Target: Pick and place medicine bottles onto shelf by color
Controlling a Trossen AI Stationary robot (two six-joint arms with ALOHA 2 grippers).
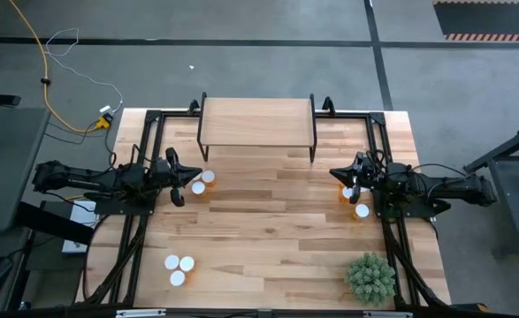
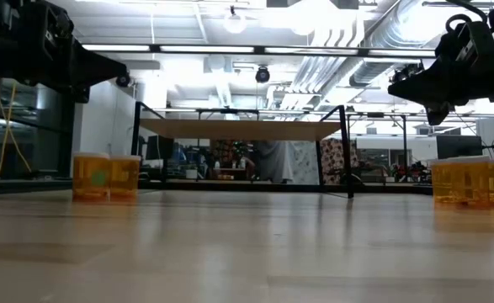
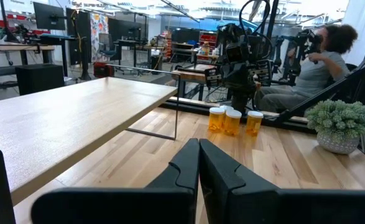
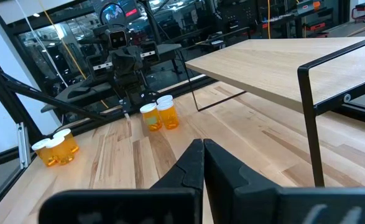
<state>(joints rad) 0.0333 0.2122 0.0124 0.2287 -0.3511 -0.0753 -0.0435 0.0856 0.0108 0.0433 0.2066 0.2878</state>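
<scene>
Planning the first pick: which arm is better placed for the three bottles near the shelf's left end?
Left. Its shut gripper hangs right beside those bottles; the right gripper is across the table.

From my overhead feed the low light-wood shelf on thin black legs [image 1: 257,121] stands at twelve o'clock on the wood-plank table [image 1: 268,230]. At nine o'clock three amber white-capped pill bottles [image 1: 203,182] stand touching, just beside my left gripper [image 1: 186,179]. At three o'clock a bottle cluster [image 1: 356,203] sits under my right gripper [image 1: 346,179]. Three more bottles [image 1: 179,267] bunch at seven o'clock — the spiky green potted plant [image 1: 370,277] at five.
</scene>
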